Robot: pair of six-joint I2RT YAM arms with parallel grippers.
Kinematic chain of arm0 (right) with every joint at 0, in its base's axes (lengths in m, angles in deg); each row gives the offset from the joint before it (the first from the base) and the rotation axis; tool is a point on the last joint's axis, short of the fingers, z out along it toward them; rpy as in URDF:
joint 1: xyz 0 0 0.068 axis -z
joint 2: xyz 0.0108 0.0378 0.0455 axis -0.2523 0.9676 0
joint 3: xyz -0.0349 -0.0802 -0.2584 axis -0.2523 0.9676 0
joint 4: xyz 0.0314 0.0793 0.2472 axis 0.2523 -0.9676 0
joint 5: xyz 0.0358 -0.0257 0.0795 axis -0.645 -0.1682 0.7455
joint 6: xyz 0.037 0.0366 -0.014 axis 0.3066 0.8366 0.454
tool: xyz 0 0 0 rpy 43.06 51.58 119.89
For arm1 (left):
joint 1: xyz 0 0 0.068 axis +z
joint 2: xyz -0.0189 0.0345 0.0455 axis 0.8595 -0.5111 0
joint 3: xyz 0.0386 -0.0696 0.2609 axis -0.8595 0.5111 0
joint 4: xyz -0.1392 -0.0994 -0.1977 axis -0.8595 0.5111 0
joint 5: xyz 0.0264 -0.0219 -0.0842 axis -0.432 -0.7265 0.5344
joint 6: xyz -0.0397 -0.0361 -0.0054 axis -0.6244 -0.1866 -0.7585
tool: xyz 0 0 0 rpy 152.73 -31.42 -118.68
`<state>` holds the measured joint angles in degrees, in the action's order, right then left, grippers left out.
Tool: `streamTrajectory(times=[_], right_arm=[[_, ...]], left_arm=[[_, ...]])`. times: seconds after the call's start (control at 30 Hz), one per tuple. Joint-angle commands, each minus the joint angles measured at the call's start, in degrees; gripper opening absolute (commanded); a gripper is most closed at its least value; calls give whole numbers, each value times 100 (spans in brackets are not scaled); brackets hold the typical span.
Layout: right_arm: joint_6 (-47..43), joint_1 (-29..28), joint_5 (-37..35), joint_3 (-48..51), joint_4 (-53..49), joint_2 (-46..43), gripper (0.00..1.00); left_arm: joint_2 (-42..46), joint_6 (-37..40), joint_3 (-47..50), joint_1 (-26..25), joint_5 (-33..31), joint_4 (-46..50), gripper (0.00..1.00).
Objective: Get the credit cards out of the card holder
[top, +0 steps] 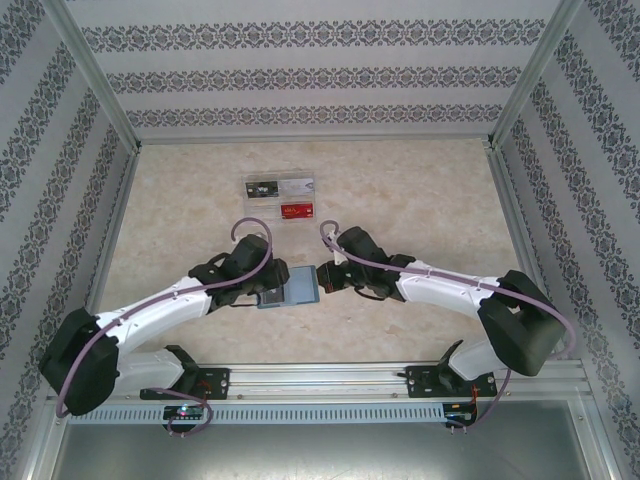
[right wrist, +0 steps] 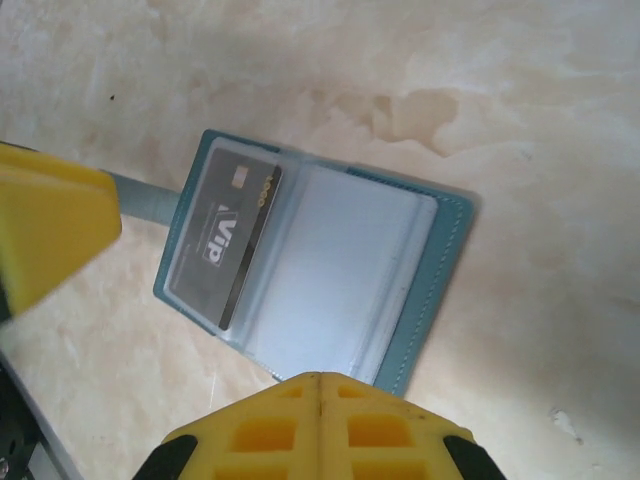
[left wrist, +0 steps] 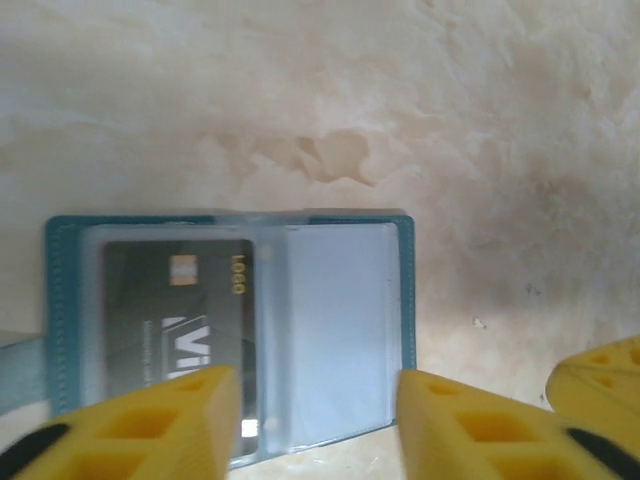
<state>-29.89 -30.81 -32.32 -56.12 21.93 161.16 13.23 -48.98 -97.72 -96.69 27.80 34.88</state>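
Note:
The teal card holder (top: pixel 298 285) lies open on the table between my two grippers. In the left wrist view the card holder (left wrist: pixel 335 320) shows a black VIP credit card (left wrist: pixel 175 310) under its left clear sleeve, and the right sleeve looks pale and blank. My left gripper (left wrist: pixel 318 425) hangs over the holder's near edge with its jaws apart and nothing between them. In the right wrist view the card holder (right wrist: pixel 330 270) lies slanted, the credit card (right wrist: pixel 225 240) in its upper-left pocket. My right gripper (right wrist: pixel 320 385) is shut, its tip at the holder's lower edge.
A clear plastic tray (top: pixel 280 186) with cards stands farther back on the marble-patterned table (top: pixel 430 220), and a red card (top: pixel 298 210) lies inside it at the front. Patterned walls close in the left, right and back sides.

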Motion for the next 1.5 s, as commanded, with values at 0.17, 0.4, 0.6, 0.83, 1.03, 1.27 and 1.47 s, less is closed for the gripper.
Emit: streamTrajectory(times=[0.17,0.4,0.6,0.83,1.03,1.27,1.47], right_arm=[[116,-237,73,-525,-39,193,6],[474,-429,-108,-861,49,632,5],[838,-579,66,-1222,240,1296,5],[1127,-616,77,-1386,323,1719,8],[1298,-616,211,-1415,431,1966,8],[1348,-624,387,-1518,442,2171,13],[1395,-633,465,-1597,494,2301,13]], left_arm=[[242,247,581,223,208,-213,12],[358,649,741,643,603,-347,5],[198,816,933,884,940,-692,4],[-200,866,1064,915,1240,-1130,4],[-336,920,1071,918,1177,-1105,3],[-237,866,1193,930,1065,-1075,2],[-4,909,1194,939,965,-923,2]])
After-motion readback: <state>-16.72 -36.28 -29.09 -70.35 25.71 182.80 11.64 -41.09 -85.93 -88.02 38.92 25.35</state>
